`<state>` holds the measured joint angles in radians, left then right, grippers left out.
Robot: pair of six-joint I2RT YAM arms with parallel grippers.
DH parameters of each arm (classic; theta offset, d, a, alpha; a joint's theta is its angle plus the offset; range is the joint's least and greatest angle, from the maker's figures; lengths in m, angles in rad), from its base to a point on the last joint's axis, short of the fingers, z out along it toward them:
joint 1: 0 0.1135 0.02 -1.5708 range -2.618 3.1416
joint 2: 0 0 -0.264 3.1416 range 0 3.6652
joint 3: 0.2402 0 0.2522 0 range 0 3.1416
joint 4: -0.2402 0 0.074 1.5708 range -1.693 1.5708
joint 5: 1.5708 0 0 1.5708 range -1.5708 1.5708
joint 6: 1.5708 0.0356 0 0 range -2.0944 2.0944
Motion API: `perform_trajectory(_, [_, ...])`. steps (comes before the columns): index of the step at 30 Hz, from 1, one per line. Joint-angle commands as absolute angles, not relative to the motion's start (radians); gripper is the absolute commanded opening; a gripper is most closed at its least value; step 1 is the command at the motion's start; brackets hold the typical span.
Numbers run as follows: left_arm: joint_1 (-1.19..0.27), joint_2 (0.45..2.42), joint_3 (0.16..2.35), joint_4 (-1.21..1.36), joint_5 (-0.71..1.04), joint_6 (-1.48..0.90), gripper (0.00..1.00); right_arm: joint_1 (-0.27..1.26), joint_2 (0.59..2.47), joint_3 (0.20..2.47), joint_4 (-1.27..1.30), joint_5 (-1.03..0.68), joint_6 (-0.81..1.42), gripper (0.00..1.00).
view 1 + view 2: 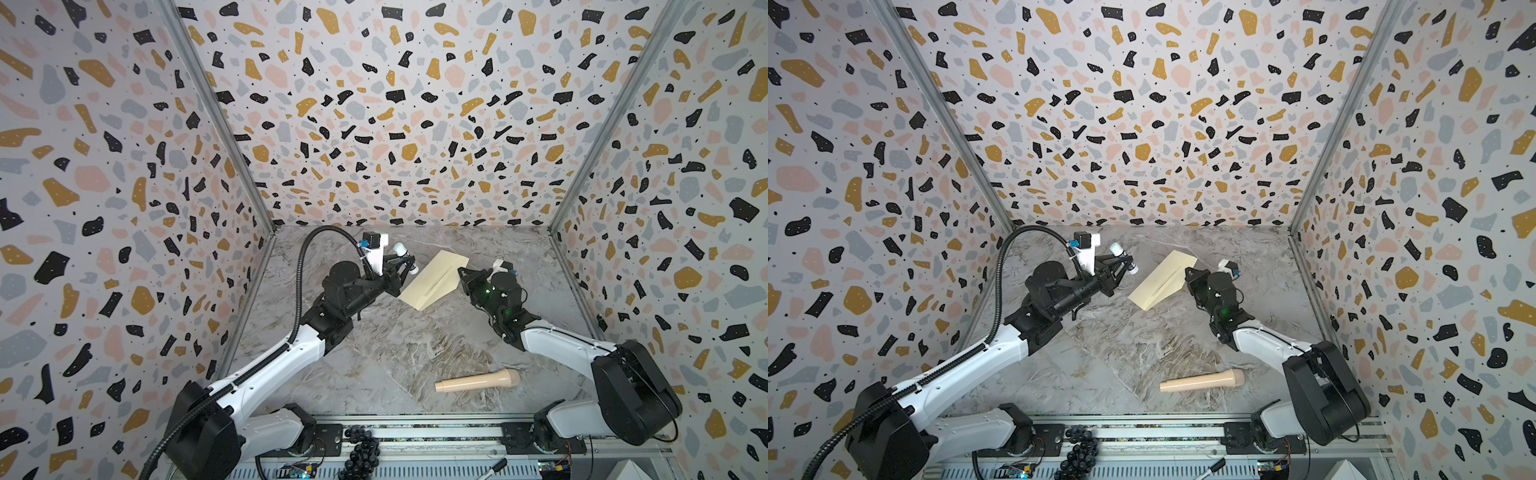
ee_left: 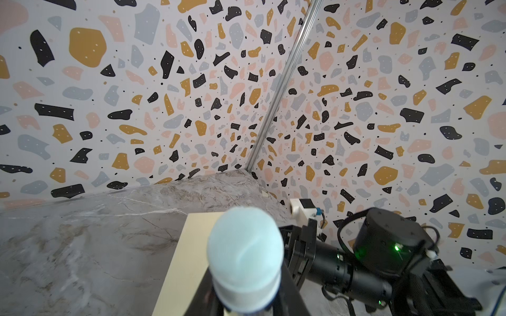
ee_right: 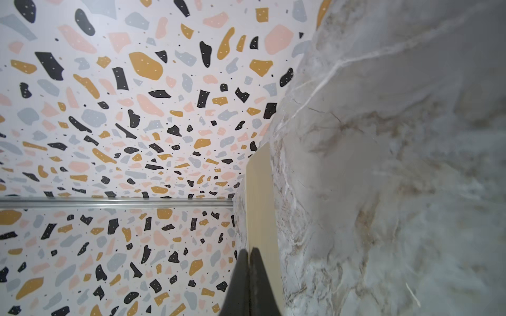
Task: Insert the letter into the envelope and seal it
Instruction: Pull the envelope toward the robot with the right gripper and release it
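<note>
We see a grey marble table (image 1: pixel 374 365) boxed in by walls (image 1: pixel 395 104) of terrazzo print, with metal corner posts (image 1: pixel 216 116) where the walls meet. A beige wooden handle (image 1: pixel 478 381) lies on its side near the front right, alone. A white tube (image 2: pixel 245 254) with a pale blue domed tip shows toward the far left. On the front rail (image 1: pixel 415 432) sit a cluster of black beads (image 1: pixel 361 451) and a dark marker (image 1: pixel 496 465).

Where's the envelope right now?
In both top views the envelope is held up above the far-centre of the table, between the left gripper and the right gripper, which grips its right edge.
</note>
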<state>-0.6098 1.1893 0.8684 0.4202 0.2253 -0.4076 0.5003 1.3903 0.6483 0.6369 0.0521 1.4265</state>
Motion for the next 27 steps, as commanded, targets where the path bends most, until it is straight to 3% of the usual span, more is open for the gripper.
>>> perform_trajectory(1, [-0.611, 1.160, 0.868, 0.479, 0.231, -0.410, 0.00, 0.608, 1.342, 0.620, 0.645, 0.438, 1.657, 0.00])
perform_trajectory(5, [-0.611, 1.149, 0.861, 0.477, 0.232, -0.407, 0.00, 0.695, 1.368, 0.625, 0.536, 0.584, 1.793, 0.00])
perform_trajectory(12, [-0.611, 1.131, 0.847, 0.476, 0.238, -0.406, 0.00, 0.796, 1.434, 0.567, 0.466, 0.666, 1.959, 0.00])
perform_trajectory(17, [-0.611, 1.126, 0.837, 0.475, 0.239, -0.405, 0.00, 0.851, 1.451, 0.520, 0.398, 0.670, 2.049, 0.08])
perform_trajectory(20, [-0.611, 1.127, 0.833, 0.481, 0.241, -0.414, 0.00, 0.872, 1.447, 0.488, 0.387, 0.663, 2.075, 0.21])
perform_trajectory(25, [-0.611, 1.127, 0.839, 0.485, 0.225, -0.445, 0.00, 0.896, 1.389, 0.457, 0.349, 0.665, 2.031, 0.59])
perform_trajectory(27, [-0.611, 1.131, 0.851, 0.478, 0.212, -0.470, 0.00, 0.900, 1.341, 0.448, 0.328, 0.680, 1.976, 0.66])
